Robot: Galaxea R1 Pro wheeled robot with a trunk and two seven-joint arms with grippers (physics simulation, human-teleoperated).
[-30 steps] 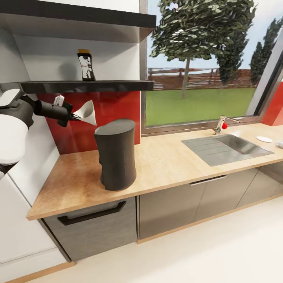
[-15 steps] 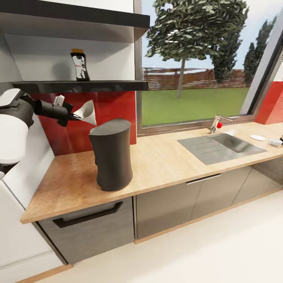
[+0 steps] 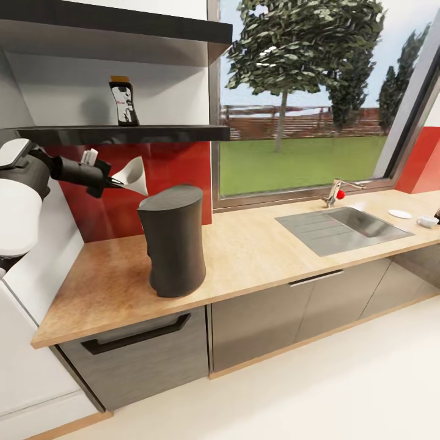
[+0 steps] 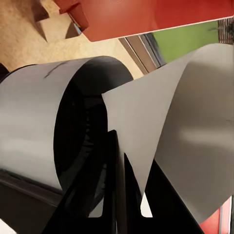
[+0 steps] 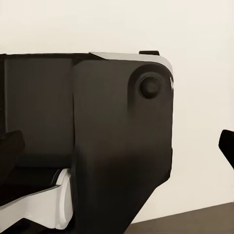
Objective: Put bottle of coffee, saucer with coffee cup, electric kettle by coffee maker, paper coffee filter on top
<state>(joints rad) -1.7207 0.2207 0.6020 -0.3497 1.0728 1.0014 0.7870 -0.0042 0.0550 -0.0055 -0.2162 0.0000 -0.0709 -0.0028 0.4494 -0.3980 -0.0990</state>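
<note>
1. Since half a second earlier the scene had hardly changed: the left end effector and the paper filter it carried had stayed in nearly the same place above the coffee maker; a second earlier the whole view had shifted, which was the camera moving.
2. The left end effector was pressed together on the filter's edge, its dark fingers pinching the white cone in the left wrist view, with the coffee maker's rounded top just beyond. I could not tell how the right end effector stood; its wrist view showed robot bodywork.
3. The step in hand looked to be setting the filter on top of the coffee maker. The filter hung above and to the wall side of the maker's top, not touching it.
4. The next move would call for carrying the filter across over the top, lowering it, then letting go.
5. The shelf with the coffee bottle sat just above the filter, so headroom was small.
6. On the worktop, open room lay between the coffee maker and the sink. The saucer and cup stood far beyond the sink.
</note>
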